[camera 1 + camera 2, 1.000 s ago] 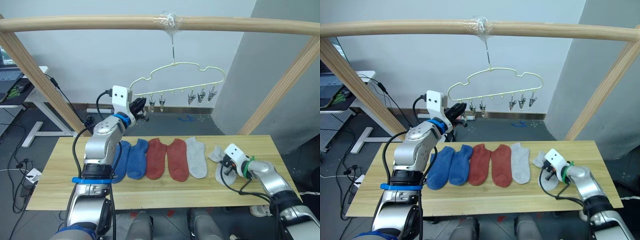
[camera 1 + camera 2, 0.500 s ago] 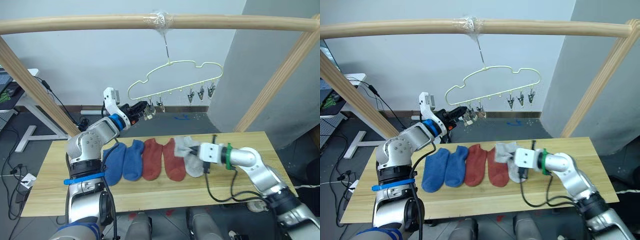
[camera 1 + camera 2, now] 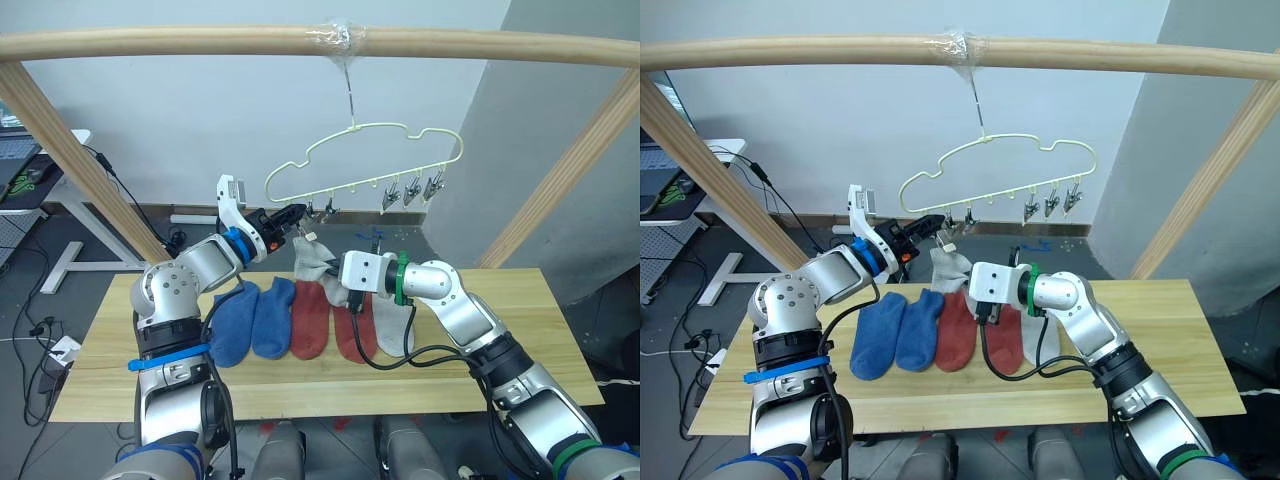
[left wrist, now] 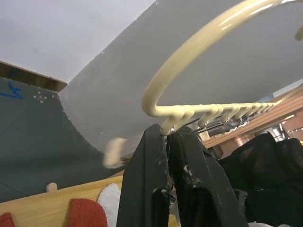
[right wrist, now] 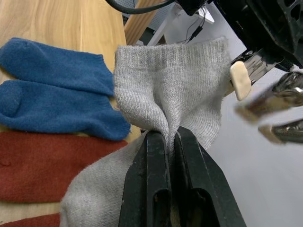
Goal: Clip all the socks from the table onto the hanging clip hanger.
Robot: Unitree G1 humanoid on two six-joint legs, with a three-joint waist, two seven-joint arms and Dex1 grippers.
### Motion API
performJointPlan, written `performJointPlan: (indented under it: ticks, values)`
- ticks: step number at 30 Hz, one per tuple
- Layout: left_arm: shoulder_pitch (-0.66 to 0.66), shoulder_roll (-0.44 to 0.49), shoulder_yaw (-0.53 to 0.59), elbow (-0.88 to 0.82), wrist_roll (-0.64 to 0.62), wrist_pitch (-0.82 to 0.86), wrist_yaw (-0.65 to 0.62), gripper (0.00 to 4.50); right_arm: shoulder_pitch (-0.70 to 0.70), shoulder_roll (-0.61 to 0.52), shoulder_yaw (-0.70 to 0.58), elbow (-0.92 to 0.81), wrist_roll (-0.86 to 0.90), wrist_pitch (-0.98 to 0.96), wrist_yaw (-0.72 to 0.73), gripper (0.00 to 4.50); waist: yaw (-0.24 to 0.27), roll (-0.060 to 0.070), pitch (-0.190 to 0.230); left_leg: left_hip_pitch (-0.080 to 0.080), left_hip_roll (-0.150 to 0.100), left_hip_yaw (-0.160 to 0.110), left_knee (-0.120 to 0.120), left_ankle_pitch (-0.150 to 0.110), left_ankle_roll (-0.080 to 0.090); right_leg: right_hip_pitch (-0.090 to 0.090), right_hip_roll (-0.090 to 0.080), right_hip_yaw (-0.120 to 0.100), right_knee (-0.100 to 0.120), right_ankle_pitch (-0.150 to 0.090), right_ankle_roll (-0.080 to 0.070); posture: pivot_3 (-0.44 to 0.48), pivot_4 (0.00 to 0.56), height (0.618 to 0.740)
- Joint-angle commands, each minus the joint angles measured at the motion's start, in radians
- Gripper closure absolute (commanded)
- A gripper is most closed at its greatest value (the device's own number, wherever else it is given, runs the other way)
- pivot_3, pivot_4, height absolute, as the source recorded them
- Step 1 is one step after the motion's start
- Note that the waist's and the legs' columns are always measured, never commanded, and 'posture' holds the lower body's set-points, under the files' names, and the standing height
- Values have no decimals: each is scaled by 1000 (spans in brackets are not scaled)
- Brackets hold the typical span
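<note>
The pale-yellow clip hanger (image 3: 385, 150) hangs by its hook from the wooden pole. My left gripper (image 3: 293, 216) is raised to the hanger's left end and shut on the end clip (image 4: 166, 130). My right gripper (image 5: 169, 135) is shut on a light grey sock (image 5: 165, 90), held up just below that clip with its cuff upward. On the table (image 3: 100, 350) lie two blue socks (image 3: 252, 318), two rust-red socks (image 3: 330, 322) and another grey sock (image 3: 392, 320) in a row.
A round wooden pole frame (image 3: 200, 42) spans the top, with slanted legs at both sides. Several free metal clips (image 3: 410, 192) hang along the hanger's bar. Cables trail from both arms over the table.
My right arm has carried the grey sock from the table's right side up and left to the hanger's left end. The left gripper stays at the end clip. The camera has shifted.
</note>
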Motion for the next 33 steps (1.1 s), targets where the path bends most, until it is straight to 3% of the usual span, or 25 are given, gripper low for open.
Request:
performJointPlan:
  ticks: [1,11,25,33]
  values:
    - [4,3,-14,-58,-35,9,-12,4500,-32,1,-18,-8,4,-18,-10,4458,0,0,0,0,0,0,0,0,0,0,0,0,0,0,0,18,174,740]
    - [6,14,-45,-77,-31,-25,-62,4500,-59,1,-21,24,-3,-25,-34,4458,-1,0,0,0,0,0,0,0,0,0,0,0,0,0,0,7,172,740]
    - [53,87,35,-124,-136,40,-57,138,-56,36,-34,83,10,-30,-54,4500,-12,0,0,-1,0,0,0,0,0,-1,0,0,0,0,0,24,178,740]
    - [185,208,51,-222,-192,97,-60,59,-65,71,-46,131,47,-35,-46,4500,-19,1,1,0,0,0,-1,0,0,-2,0,0,1,0,-1,64,185,740]
